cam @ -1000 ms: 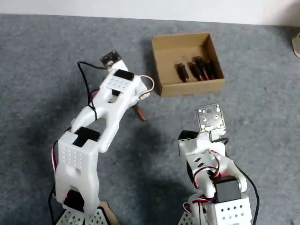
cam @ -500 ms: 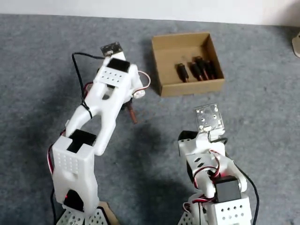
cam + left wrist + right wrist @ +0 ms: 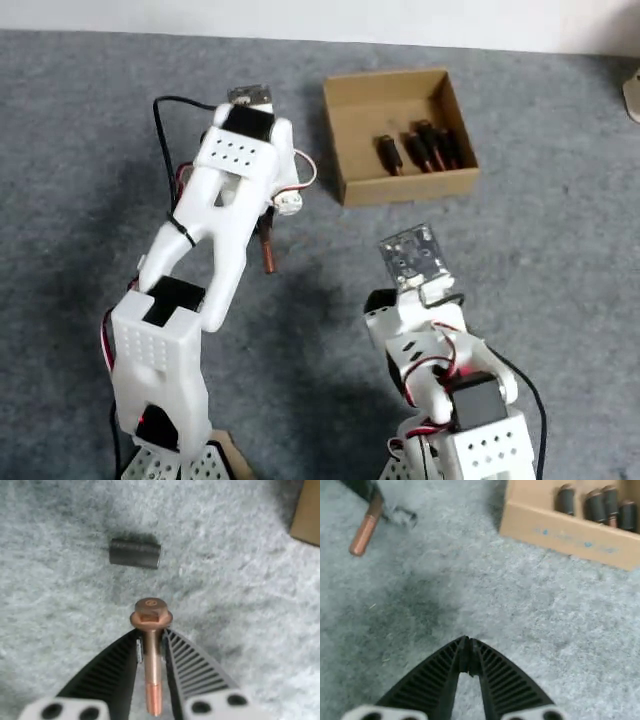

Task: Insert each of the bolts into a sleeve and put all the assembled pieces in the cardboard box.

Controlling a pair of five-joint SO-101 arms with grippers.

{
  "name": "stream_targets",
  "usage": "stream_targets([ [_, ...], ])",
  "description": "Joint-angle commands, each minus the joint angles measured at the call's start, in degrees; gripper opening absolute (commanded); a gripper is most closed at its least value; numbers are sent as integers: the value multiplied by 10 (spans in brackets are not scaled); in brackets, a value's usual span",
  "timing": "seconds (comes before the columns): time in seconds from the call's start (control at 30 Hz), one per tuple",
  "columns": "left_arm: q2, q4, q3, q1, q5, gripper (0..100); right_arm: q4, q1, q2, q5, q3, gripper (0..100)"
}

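- Bolt (image 3: 151, 615), copper with a hex head, pinched by its shank between the narrow jaws of the left tool (image 3: 151, 634), above the grey desk (image 3: 60, 610).
- Sleeve (image 3: 135, 553), dark, lying on its side on the desk just beyond the bolt's head, apart from it.
- Cardboard box (image 3: 410, 187) farther right, with several assembled pieces (image 3: 428, 145) side by side inside.
- Right tool (image 3: 469, 656) pressed together on nothing, over the desk in front of the box.
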Motion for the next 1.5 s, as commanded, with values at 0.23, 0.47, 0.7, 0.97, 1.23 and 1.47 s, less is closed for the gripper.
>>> stream_targets([
  [0.23,-122,29,14,-8,-46,6,3,-8,104,8,-82,5],
  [0.47,-263,28,145,-9,-75,6,-5,-8,143,24,-116,5],
  [0.7,-358,27,240,-25,-91,6,-57,-9,195,86,-121,5],
  [0.97,-435,25,328,-121,-93,6,-70,-66,245,113,-124,5],
  [1.23,-511,23,419,-171,-95,6,-70,-109,314,155,-174,5],
  [1.47,-611,-42,542,-186,-95,6,-66,-132,443,173,-237,5],
])
